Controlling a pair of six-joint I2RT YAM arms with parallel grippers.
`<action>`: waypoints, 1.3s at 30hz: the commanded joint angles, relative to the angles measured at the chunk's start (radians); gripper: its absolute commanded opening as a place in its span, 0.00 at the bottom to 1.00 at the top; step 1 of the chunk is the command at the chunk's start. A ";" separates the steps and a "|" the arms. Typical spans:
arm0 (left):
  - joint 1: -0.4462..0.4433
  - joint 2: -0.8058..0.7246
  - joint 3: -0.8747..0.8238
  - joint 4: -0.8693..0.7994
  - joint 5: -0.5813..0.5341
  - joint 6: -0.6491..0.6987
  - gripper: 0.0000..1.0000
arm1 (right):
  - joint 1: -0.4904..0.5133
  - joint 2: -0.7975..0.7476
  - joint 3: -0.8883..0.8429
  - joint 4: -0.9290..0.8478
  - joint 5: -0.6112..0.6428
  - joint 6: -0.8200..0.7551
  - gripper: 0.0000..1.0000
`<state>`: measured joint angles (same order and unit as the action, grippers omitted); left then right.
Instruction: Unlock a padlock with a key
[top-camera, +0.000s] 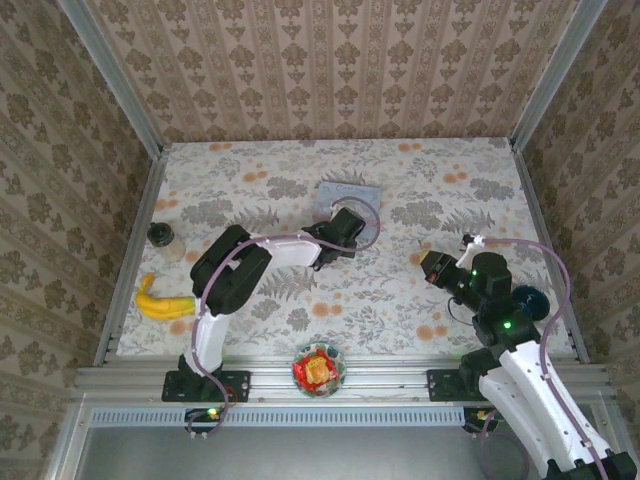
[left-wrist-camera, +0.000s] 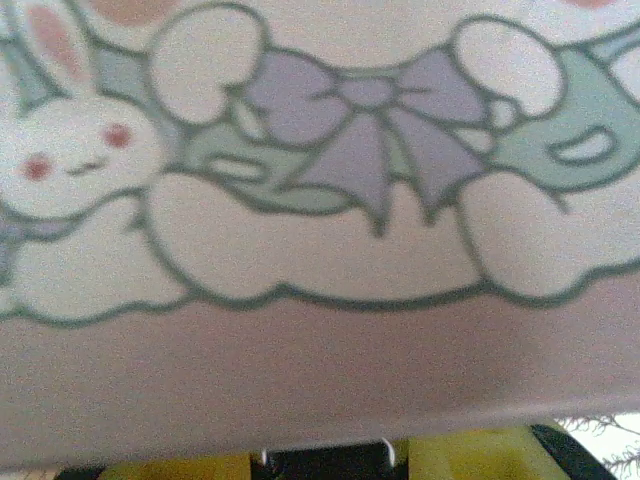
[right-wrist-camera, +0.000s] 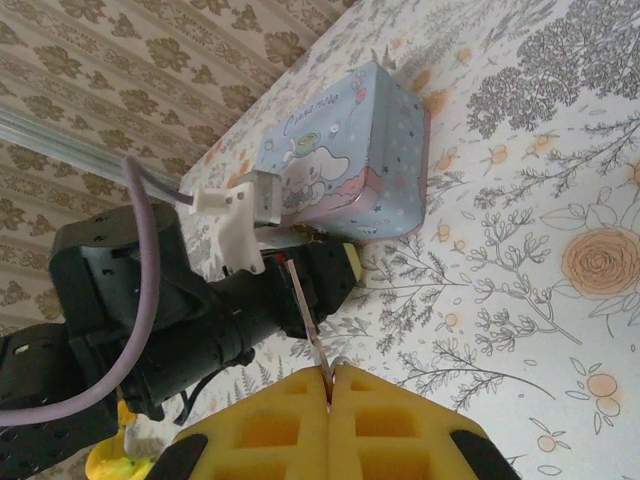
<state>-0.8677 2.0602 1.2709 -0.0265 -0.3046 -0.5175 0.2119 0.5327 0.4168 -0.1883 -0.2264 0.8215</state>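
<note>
The pale blue cartoon tin (top-camera: 348, 192) lies at the table's middle back, and its bunny print (left-wrist-camera: 330, 170) is close up in the left wrist view. My left gripper (top-camera: 345, 226) sits at the tin's near side. Its yellow pads (left-wrist-camera: 180, 468) press on either side of the small black padlock (left-wrist-camera: 320, 464), whose thin silvery shackle ends point at the tin. My right gripper (right-wrist-camera: 330, 385) is shut on the key (right-wrist-camera: 305, 305). The key's thin metal blade points toward the left gripper (right-wrist-camera: 335, 265). From above, the right gripper (top-camera: 432, 268) hangs a short way right of the left one.
A banana (top-camera: 160, 303) and a dark-lidded jar (top-camera: 163, 238) lie at the left edge. A bowl of red-wrapped sweets (top-camera: 319, 367) stands on the front rail between the arm bases. A dark round object (top-camera: 530, 298) is by the right arm. Patterned walls close in the table.
</note>
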 joint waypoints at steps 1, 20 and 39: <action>0.009 -0.078 -0.078 0.033 -0.032 -0.088 0.00 | -0.003 0.022 -0.013 0.019 -0.039 -0.017 0.00; -0.002 -0.346 -0.455 0.151 -0.143 -0.548 0.00 | 0.002 0.290 -0.004 0.159 -0.151 -0.114 0.00; 0.005 -0.184 -0.218 0.033 0.382 -0.826 0.00 | 0.216 0.466 -0.139 0.495 -0.072 -0.134 0.00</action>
<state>-0.8753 1.8748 1.0420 0.0532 -0.0101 -1.2831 0.3927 0.9440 0.2619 0.2020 -0.3218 0.7059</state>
